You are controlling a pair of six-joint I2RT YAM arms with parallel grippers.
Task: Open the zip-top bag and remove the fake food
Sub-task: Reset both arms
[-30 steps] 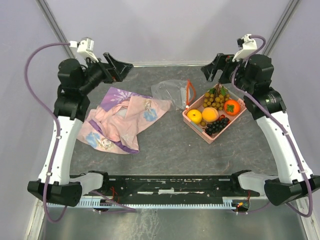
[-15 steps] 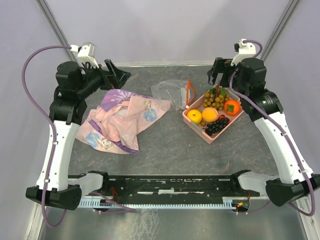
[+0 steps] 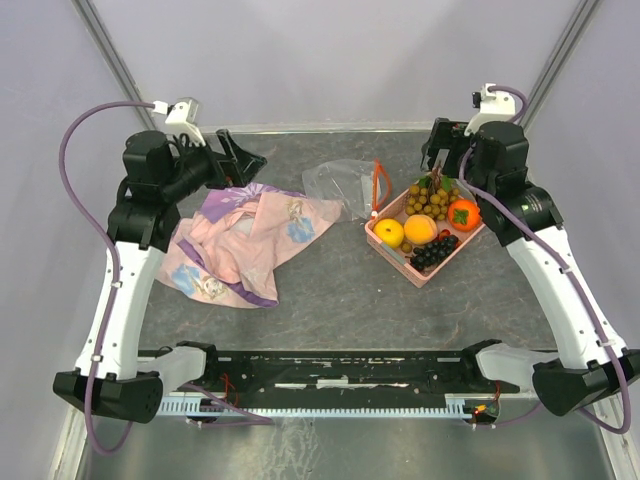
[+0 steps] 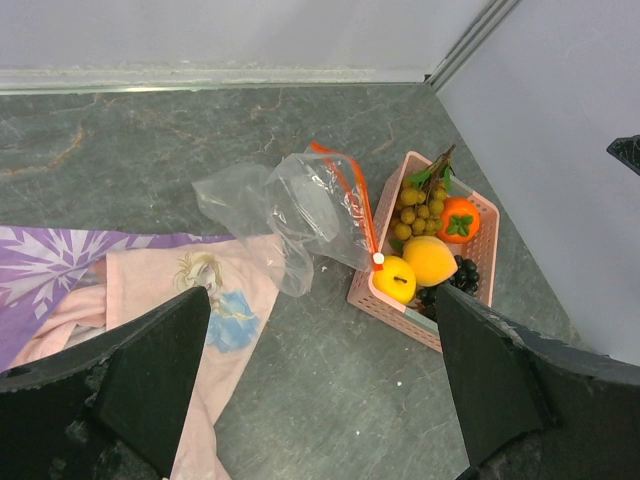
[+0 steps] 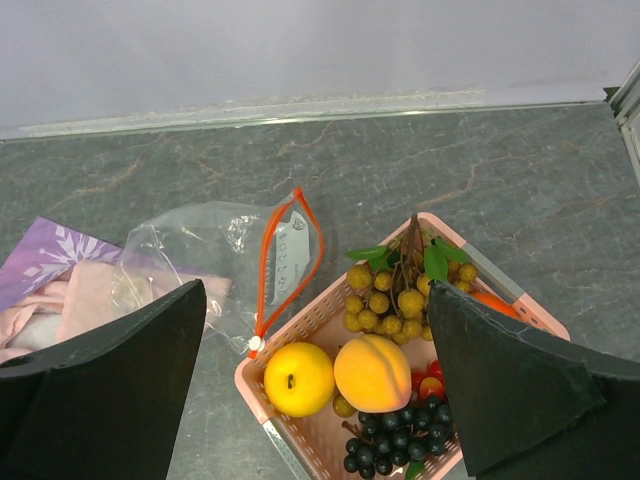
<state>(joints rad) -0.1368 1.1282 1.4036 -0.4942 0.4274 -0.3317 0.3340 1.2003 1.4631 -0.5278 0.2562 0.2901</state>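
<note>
Fruit looks out of the bag already; both arms hang high and idle.
Above the counter (image 3: 340, 290)'s far corners, the left pincer (image 3: 243, 160) and right pincer (image 3: 440, 145) gape wide, gripping nothing. The pink basket (image 3: 392, 257) near the far right corner holds the fake food (image 3: 420, 228). Against its left side the zip-top bag (image 3: 340, 182) lies mouth open, seemingly empty. Next, I'd guess, only a check for leftovers.

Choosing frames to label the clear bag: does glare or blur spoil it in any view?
Top external: zip-top bag small and faint on the grey table, light even. Left wrist: sharp, mild crinkle highlights, orange zip clear. Right wrist: equally sharp; the near fingers are dark, soft shapes.
</note>
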